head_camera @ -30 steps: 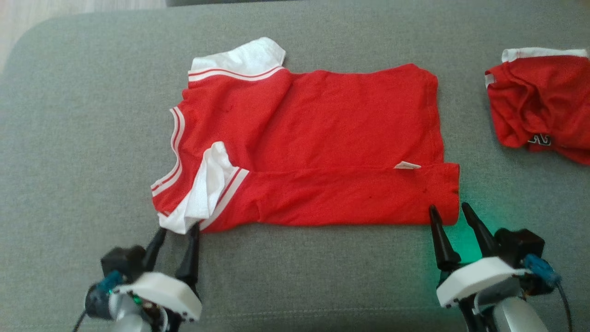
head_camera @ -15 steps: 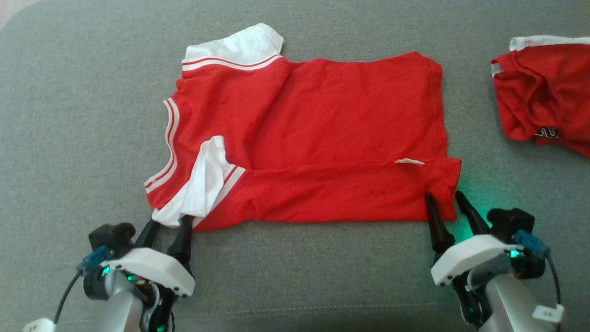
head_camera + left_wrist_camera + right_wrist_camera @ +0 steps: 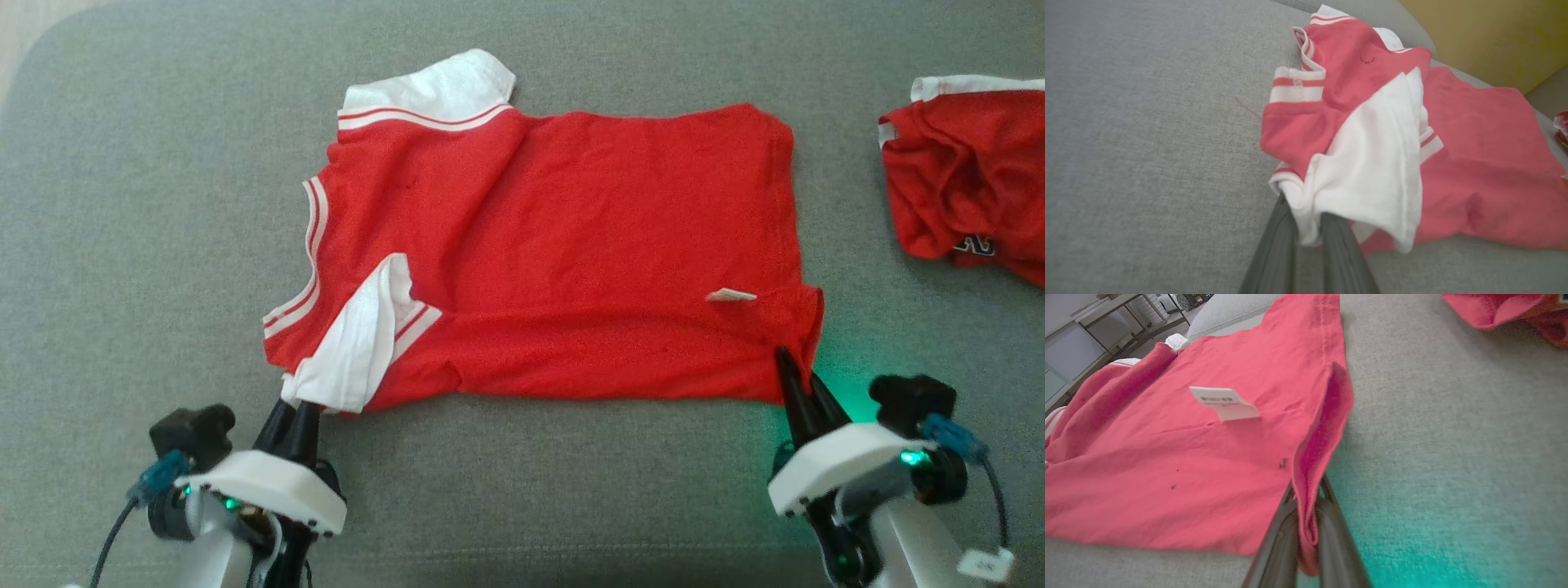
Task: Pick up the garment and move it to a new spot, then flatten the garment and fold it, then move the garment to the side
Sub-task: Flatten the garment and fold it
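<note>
The white tag on the garment bears print too blurred to read.

The garment is red with white sleeves and red-and-white striped trim, bearing a white label, on plain grey upholstery; a second cloth, red edged white, lies far right.

The support is a grey cushion covered with woven fabric, and its far left corner is rounded. A red T-shirt lies spread across its middle, with the collar toward the left and the hem toward the right. The far white sleeve lies flat, and the near white sleeve is folded over the body. A second red garment lies crumpled at the far right, well apart.
</note>
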Controlling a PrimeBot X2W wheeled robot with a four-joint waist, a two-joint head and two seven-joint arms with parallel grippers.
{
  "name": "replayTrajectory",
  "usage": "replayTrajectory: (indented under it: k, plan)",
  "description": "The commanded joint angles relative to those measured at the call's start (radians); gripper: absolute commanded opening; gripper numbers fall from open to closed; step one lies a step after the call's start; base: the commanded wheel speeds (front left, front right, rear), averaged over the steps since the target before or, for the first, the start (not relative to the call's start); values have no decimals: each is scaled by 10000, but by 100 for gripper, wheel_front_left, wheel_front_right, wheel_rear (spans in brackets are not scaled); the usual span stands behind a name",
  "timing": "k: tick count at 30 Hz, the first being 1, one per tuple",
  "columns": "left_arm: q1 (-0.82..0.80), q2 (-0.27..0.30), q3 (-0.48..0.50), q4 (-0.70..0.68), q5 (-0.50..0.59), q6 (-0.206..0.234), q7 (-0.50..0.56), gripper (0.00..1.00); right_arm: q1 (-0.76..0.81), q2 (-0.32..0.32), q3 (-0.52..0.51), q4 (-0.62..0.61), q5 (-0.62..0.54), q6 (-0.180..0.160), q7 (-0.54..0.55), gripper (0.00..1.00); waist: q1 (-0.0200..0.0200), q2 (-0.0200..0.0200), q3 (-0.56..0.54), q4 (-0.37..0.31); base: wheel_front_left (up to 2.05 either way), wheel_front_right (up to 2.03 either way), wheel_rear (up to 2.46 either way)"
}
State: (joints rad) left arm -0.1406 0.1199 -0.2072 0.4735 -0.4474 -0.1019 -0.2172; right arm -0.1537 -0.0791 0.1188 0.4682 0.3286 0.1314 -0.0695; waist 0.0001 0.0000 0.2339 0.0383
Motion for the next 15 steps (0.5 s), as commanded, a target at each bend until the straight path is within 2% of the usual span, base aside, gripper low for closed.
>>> replayTrajectory:
  k: [1,7,15]
  plan:
    - [71,223,447,-508,-126,76,-27,0,235,-186,101,-476,49,-7,59,0,-1,0,-96,12,0,0,0]
    - [1051,343,529,-1931,-370,384,620,0,1096,-313,-285,-1506,-69,-7,673,0,-1,0,-440,-15,0,0,0]
    - [2249,339,482,-3180,-638,834,1495,0,1980,-138,-701,-2111,-81,-7,1302,0,-1,0,-769,-23,0,0,0]
